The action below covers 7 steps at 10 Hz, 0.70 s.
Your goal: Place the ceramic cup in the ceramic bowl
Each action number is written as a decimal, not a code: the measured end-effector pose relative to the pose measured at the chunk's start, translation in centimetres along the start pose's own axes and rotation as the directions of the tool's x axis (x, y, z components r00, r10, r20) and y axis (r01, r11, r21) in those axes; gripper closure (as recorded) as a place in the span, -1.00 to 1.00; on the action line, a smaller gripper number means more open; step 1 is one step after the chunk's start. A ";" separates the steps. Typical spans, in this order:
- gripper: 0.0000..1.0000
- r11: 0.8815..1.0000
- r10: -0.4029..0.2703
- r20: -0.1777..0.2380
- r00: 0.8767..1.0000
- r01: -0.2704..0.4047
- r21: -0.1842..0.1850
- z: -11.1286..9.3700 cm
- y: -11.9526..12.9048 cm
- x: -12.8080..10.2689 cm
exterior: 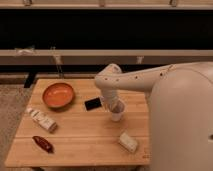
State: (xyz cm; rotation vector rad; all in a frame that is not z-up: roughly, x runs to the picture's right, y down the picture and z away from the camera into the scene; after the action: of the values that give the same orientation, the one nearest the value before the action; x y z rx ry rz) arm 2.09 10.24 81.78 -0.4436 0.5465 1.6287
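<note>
A wooden worktop [85, 135] is seen from above and in front, with a dark shelving wall behind it. A white robot arm reaches in from the right, its large rounded body filling the right side of the view.

The arm bends down over the middle of the worktop. Its claw [115, 103] sits at the top of the ceramic cup [117, 115], overlapping the cup's rim. Whether the claw is gripping the cup or merely sits over it cannot be told.

The ceramic cup is small, white and glossy. It is right of centre on the worktop, roughly upright.

The ceramic bowl [58, 95] is wide and shallow, orange inside with a darker rim. It sits towards the back left of the worktop, well apart from the cup, with nothing in it.

A small black blocky object [92, 104] lies between bowl and cup, just beside the claw's left side.

A white bottle with a cap lies at an angle near the left edge, in front of the bowl. A dark red elongated item [43, 144] lies nearer the front left corner. A pale packet [128, 142] lies near the front edge, in front of the cup.
</note>
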 end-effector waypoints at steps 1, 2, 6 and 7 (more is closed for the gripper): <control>0.79 1.000 -0.006 0.011 1.000 0.006 0.010 -0.5 0.2 -0.6; 0.97 1.000 -0.021 0.023 1.000 0.020 0.017 -1.4 0.6 -1.3; 1.00 0.989 -0.146 0.096 0.985 0.143 0.038 -6.7 5.9 -4.3; 1.00 0.984 -0.179 0.110 0.978 0.175 0.044 -7.6 7.3 -4.9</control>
State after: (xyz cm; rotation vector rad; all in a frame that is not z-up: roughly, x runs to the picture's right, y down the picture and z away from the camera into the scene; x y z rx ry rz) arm -4.77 1.21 79.09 -0.3614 0.4353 1.4617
